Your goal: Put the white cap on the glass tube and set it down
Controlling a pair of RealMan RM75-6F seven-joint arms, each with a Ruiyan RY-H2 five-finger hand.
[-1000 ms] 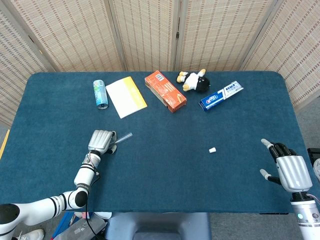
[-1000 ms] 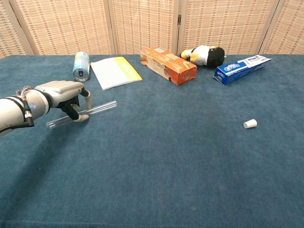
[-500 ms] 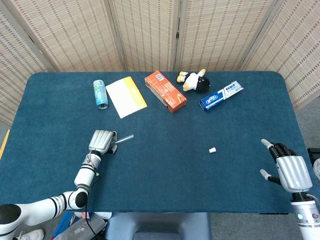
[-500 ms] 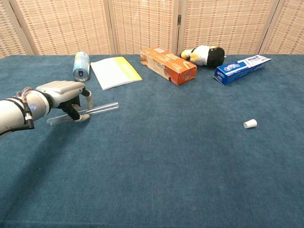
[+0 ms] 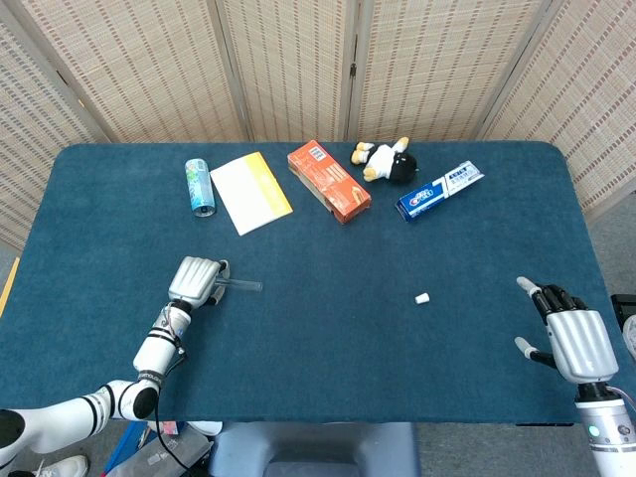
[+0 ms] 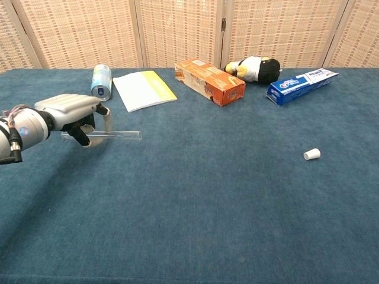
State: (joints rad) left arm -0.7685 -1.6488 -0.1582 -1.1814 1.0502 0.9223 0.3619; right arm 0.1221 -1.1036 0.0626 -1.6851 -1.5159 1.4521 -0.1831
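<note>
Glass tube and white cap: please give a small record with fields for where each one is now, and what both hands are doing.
glass tube: held by the left hand, roughly level, open end pointing to the right
white cap: lying alone on the blue table, far right of the tube, not fitted
right hand: fingers spread, holding nothing, near the table's right edge
cap on tube: not yet

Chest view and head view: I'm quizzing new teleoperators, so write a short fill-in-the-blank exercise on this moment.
1. The glass tube is held by the ____ hand.
2. The white cap lies on the table, nearest the ____ hand.
3. The can lies beside the ____ booklet.

Missing words: left; right; white-and-yellow
</note>
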